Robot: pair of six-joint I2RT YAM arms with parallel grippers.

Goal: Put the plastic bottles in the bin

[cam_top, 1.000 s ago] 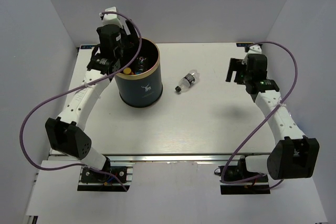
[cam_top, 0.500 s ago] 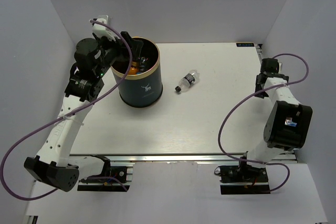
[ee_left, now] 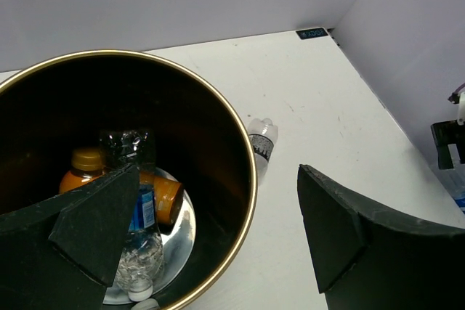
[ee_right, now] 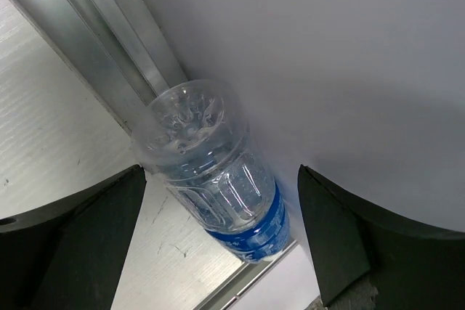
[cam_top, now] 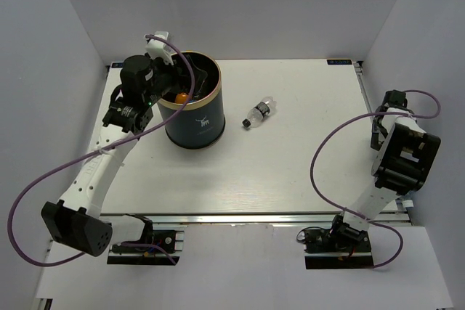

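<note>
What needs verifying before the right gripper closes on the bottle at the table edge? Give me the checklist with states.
1. Right gripper open: ok.
2. Blue-labelled bottle between its fingers: ok.
3. Gap between that bottle and the side wall: cannot tell.
4. Left gripper open, empty: ok.
5. Left gripper clear of the bin: not ok, it hangs over the rim.
6. That bin upright: ok.

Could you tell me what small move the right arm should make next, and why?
Probably ease the right gripper forward and close: it is open, and a blue-labelled bottle lies framed between its fingers by the wall, not yet in the bin.
</note>
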